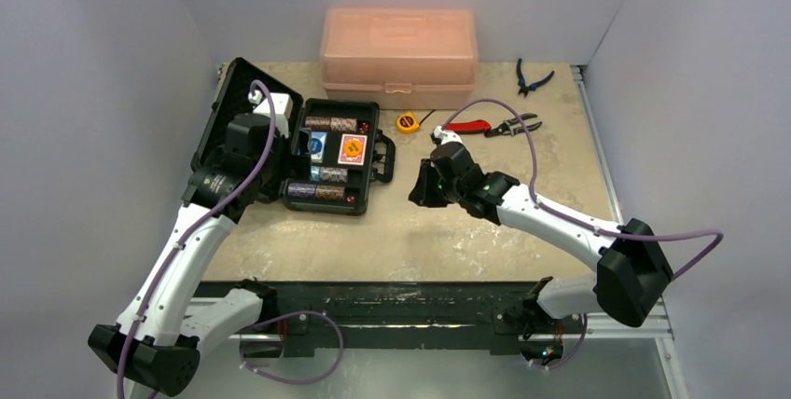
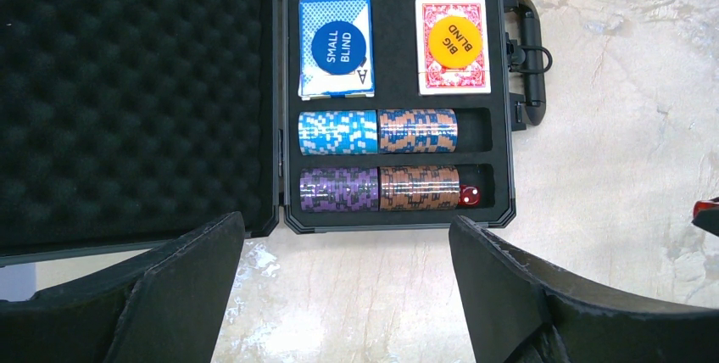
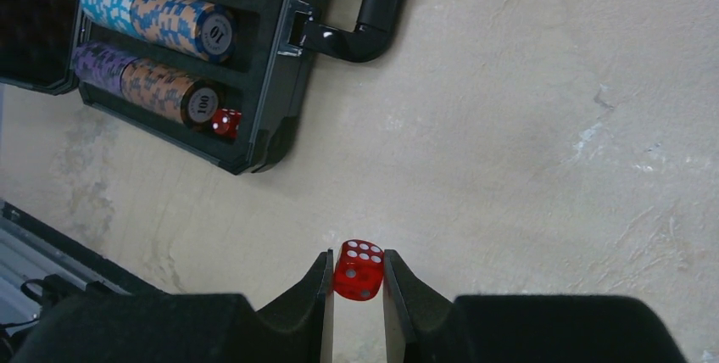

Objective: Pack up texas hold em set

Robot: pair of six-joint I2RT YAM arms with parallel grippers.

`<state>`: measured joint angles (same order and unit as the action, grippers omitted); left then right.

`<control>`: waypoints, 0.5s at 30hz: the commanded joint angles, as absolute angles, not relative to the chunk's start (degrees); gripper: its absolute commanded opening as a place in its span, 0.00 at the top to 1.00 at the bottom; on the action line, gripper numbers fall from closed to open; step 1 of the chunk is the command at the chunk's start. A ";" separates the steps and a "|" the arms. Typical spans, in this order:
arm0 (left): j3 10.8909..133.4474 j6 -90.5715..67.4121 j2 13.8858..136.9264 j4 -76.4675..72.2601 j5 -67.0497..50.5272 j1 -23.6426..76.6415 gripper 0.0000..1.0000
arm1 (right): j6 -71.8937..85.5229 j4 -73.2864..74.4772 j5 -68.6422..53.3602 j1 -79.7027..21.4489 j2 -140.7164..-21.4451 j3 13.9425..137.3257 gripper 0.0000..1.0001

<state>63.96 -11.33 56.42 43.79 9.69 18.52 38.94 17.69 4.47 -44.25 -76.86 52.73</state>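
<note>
On the beige surface [image 1: 448,231], at ten o'clock, the small black hard briefcase [image 2: 392,49] is lying open. The left pincer [image 2: 348,236] is hovering above, spread wide. Near the middle the right pincer [image 3: 356,261] is pinching a tiny red die [image 3: 359,271], likely light and slippery, by opposite faces.

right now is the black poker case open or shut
Open. The lid of the case lies folded back, foam showing, leaving chip stacks and card decks exposed.
</note>
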 commanded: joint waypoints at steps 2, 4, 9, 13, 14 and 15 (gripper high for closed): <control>64.08 -10.78 55.20 41.92 9.84 18.81 0.09 | 38.23 13.83 2.04 -44.69 -78.00 56.62 1.00; 64.07 -10.73 55.13 41.89 9.78 18.81 0.09 | 38.15 13.60 1.76 -44.82 -79.07 57.76 1.00; 64.13 -10.77 55.03 41.86 9.69 18.81 0.09 | 38.14 12.89 0.85 -45.21 -82.24 60.73 1.00; 64.07 -10.81 54.85 41.89 9.59 18.81 0.09 | 38.06 12.31 0.51 -45.99 -85.32 64.00 1.00; 64.07 -10.81 54.78 41.90 9.54 18.81 0.09 | 37.94 12.54 0.52 -46.23 -86.35 65.16 1.00; 64.08 -10.81 54.76 41.84 9.50 18.81 0.09 | 37.76 12.88 0.72 -46.73 -87.43 66.56 1.00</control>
